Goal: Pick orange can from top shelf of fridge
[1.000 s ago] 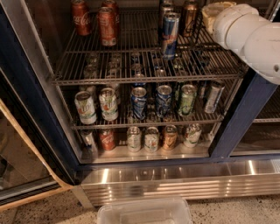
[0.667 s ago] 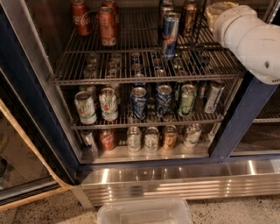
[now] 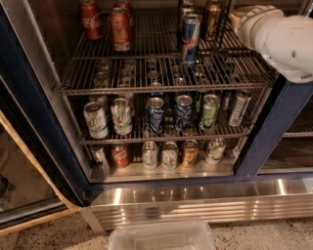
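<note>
The orange can [image 3: 212,20] sits back-right on the top shelf [image 3: 146,73], close behind the tall blue can [image 3: 190,32]. The claw [image 3: 236,16] is just right of it, can't tell if it's apart or together. A sloppy approach could topple the blue one.

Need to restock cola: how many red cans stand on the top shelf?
3 red cans: one back left, one nearer the front, a third partly hidden behind it. More may sit out of view. The tool is at the top shelf's right end.
</note>
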You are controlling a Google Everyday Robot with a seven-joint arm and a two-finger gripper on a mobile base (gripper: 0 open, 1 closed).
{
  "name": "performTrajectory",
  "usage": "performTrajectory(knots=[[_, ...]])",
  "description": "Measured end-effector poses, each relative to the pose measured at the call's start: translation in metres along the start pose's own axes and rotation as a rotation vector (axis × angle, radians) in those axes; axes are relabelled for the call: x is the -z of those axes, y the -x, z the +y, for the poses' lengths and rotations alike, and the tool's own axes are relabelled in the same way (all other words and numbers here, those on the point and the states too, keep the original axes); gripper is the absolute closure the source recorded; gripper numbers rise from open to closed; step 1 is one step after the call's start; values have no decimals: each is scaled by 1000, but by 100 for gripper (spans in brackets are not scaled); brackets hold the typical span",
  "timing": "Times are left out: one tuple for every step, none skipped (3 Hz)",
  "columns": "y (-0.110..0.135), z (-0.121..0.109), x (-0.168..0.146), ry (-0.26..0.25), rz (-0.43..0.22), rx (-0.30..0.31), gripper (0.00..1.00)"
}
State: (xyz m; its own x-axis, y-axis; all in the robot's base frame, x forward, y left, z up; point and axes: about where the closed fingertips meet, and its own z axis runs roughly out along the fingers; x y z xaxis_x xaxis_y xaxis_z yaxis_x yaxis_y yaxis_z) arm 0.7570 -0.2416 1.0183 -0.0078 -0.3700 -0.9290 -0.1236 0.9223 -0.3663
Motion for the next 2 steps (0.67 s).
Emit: performTrajectory(knots=[[-5,9,-16,72,49,3,100],[0,29,-56,107,81,-15,100]])
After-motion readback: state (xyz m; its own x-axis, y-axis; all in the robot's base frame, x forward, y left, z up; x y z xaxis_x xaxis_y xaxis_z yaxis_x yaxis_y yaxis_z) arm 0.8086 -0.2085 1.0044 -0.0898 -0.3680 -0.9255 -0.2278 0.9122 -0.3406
